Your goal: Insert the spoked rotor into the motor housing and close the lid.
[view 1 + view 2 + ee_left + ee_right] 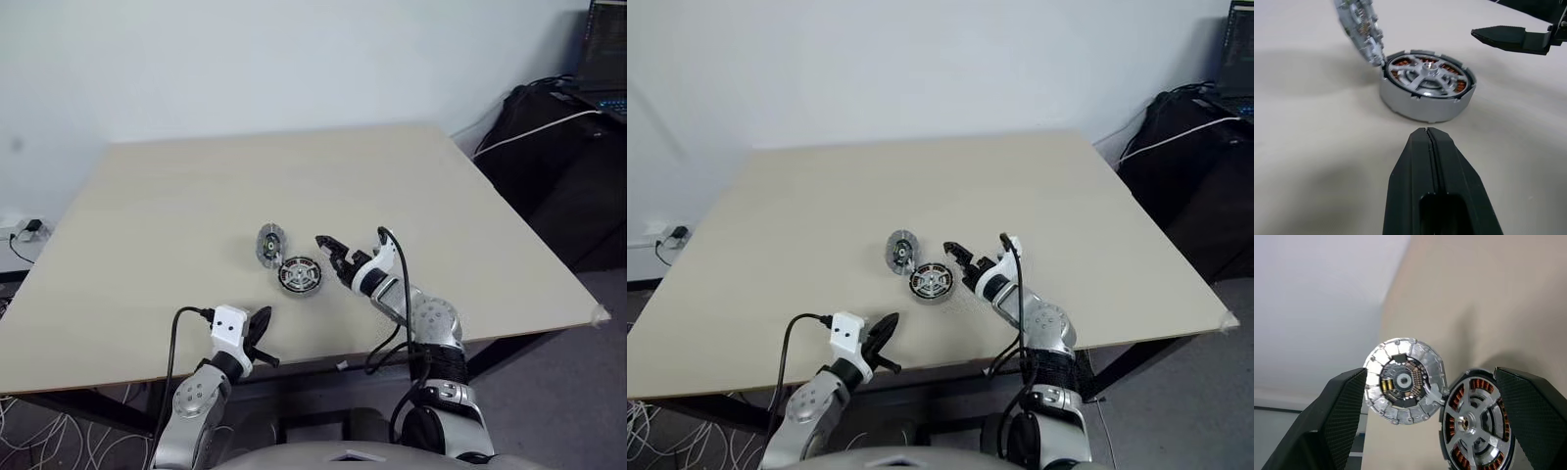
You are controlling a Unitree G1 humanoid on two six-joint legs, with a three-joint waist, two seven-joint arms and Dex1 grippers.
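The motor housing (300,275) lies flat in the middle of the table. The spoked rotor (1429,74) sits inside it, and copper windings show through the gaps between its silver spokes. The lid (270,244), a ribbed silvery disc with a dark centre, stands tilted up at the housing's far-left edge and touches its rim. My right gripper (345,247) hovers open just right of the housing with nothing between its fingers (1337,421). In its wrist view the lid (1403,381) and the housing (1476,423) show between them. My left gripper (261,326) is shut and empty near the front edge, pointing at the housing (1425,105).
The pale wooden table (176,215) reaches back to the white wall. A black bag (563,147) with a white cable stands off the table's far-right corner. Loose cables lie on the floor at the left.
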